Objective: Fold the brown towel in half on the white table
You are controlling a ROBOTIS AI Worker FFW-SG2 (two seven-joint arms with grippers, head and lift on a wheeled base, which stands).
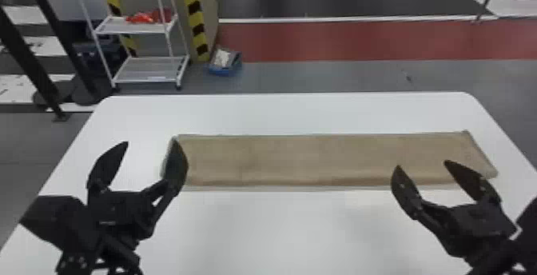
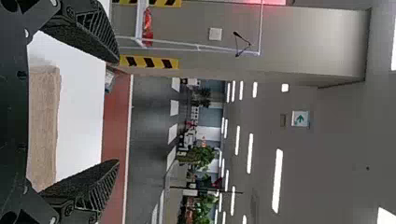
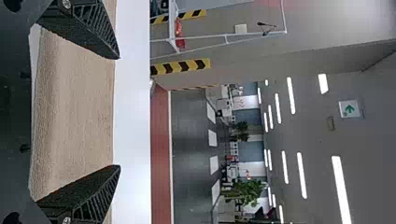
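The brown towel [image 1: 319, 159] lies as a long flat strip across the white table [image 1: 279, 230], its long sides running left to right. My left gripper [image 1: 152, 144] stands open above the towel's left end, one finger overlapping that end in the head view. Over the near edge toward the towel's right end, my right gripper [image 1: 422, 165] is open too. In the left wrist view the left gripper [image 2: 117, 111] has its fingers wide apart, with the towel [image 2: 44, 126] beyond. The right wrist view has the right gripper [image 3: 119, 112] spread, the towel [image 3: 77, 112] between and behind its fingers.
Beyond the table's far edge stand a white shelf rack [image 1: 144, 70] with red items and a blue box [image 1: 225, 61] on the floor. Yellow-black striped posts [image 1: 195, 18] rise behind them. A black metal frame [image 1: 30, 54] stands at the far left.
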